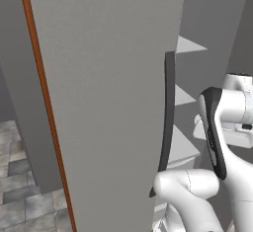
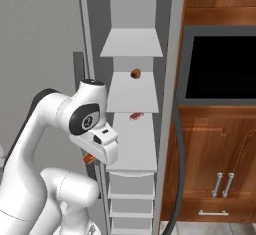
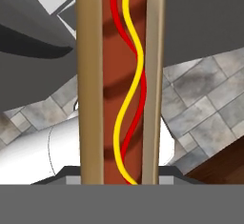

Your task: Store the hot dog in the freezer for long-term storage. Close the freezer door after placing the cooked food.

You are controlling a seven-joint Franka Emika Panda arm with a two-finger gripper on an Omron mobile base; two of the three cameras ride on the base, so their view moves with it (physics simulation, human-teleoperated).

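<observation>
Grey matte panel fills the left base view: the closed fridge door (image 1: pixel 108 102), wide and tall, beside the open freezer, w/ its long dark curved vertical handle (image 1: pixel 169 112) along the right edge. White shelves (image 1: pixel 184 147) of the freezer interior show just past that edge. The white Panda arm w/ dark joints (image 1: pixel 217 127) rises at lower right, beside the handle.

Right base view: the freezer (image 2: pixel 132 104), narrower section of the tall grey fridge, stands open w/ a stack of white shelves. A small brown round item (image 2: pixel 135 73) sits on one shelf, a small red item (image 2: pixel 135 115) on the shelf below. Wooden cabinets and a black oven opening (image 2: pixel 220 64) lie to the right. The arm's wrist hangs at the left edge of the shelves; a bit of orange-red peeks out under the hand (image 2: pixel 90 158), prob. the hot dog's end, too small to be sure.

Hand view: the hot dog (image 3: pixel 120 80), tan bun w/ red sausage and yellow squiggle, stands lengthwise up the middle, close to the lens, grey floor tiles behind. The gripper is clamped narrow on it; fingertips themselves hidden.

Judgement: carry step, item in hand at the freezer mouth, not yet shelved. Next calls for reaching in over a free shelf, releasing, backing out, then pushing the door shut.
</observation>
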